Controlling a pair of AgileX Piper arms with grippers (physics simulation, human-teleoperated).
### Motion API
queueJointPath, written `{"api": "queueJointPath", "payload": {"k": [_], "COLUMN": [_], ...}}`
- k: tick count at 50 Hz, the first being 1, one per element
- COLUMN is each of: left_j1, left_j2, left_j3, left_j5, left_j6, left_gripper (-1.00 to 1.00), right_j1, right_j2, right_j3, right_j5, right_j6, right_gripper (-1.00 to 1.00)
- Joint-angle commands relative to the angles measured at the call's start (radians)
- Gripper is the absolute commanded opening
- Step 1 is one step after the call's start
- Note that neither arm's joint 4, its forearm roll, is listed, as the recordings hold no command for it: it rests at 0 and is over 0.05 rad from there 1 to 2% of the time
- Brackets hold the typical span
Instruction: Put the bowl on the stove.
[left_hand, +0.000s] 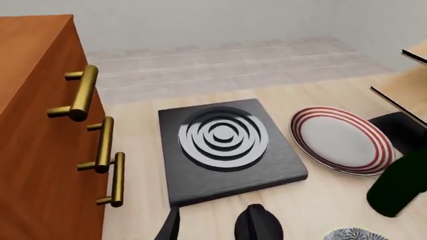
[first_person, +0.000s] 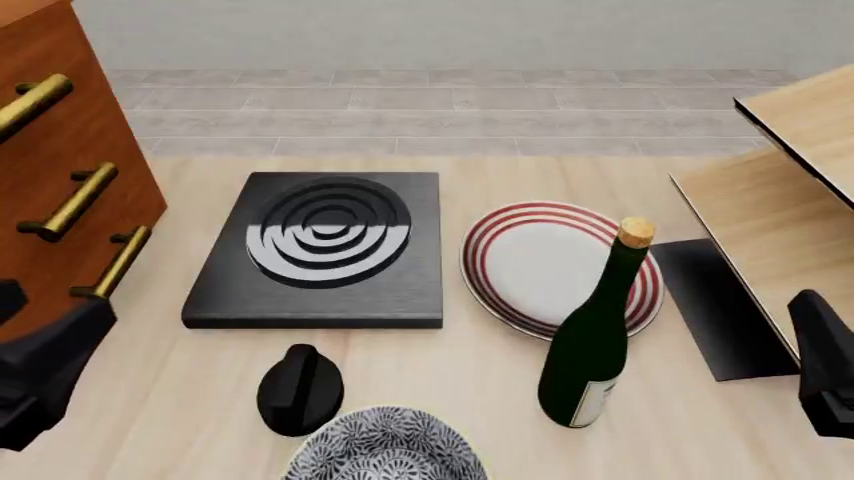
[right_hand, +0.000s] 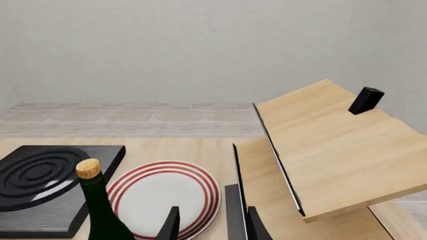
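Observation:
The blue-and-white floral bowl sits at the table's near edge, cut off by the frame; only a sliver of the bowl shows in the left wrist view. The black stove with its ringed burner lies behind it, to the left of centre, and is also seen as stove and stove. My left gripper hangs at the near left, apart from the bowl. My right gripper hangs at the near right. Both stand open and empty, as the gripper and gripper wrist views show.
A black knob stands between bowl and stove. A red-ringed plate lies right of the stove, with a green corked bottle in front of it. A wooden cabinet with brass handles is at left; a tilted wooden shelf is at right.

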Motion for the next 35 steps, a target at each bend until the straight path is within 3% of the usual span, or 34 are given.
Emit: {"api": "queueJointPath", "payload": {"k": [1, 17, 19, 27, 35], "left_j1": [-0.05, -0.094, -0.106, -0.144, -0.242], "left_j2": [0.004, 0.021, 0.007, 0.041, 0.123], "left_j3": [-0.018, -0.025, -0.023, -0.005, 0.017], "left_j5": [0.026, 0.03, 0.026, 0.003, -0.059], "left_j6": [0.005, 0.004, 0.033, 0.007, -0.055], "left_gripper": [1.0, 1.0, 1.0, 1.0, 1.0], "right_j1": [0.0, 0.0, 0.0, 0.0, 0.0], "right_j2": [0.0, 0.0, 0.0, 0.0, 0.0], "right_j3": [0.0, 0.0, 0.0, 0.0, 0.0], "right_j5": [0.0, 0.0, 0.0, 0.0, 0.0], "right_j6": [0.0, 0.0, 0.0, 0.0, 0.0], "right_gripper": [1.0, 1.0, 1.0, 1.0, 1.0]}}
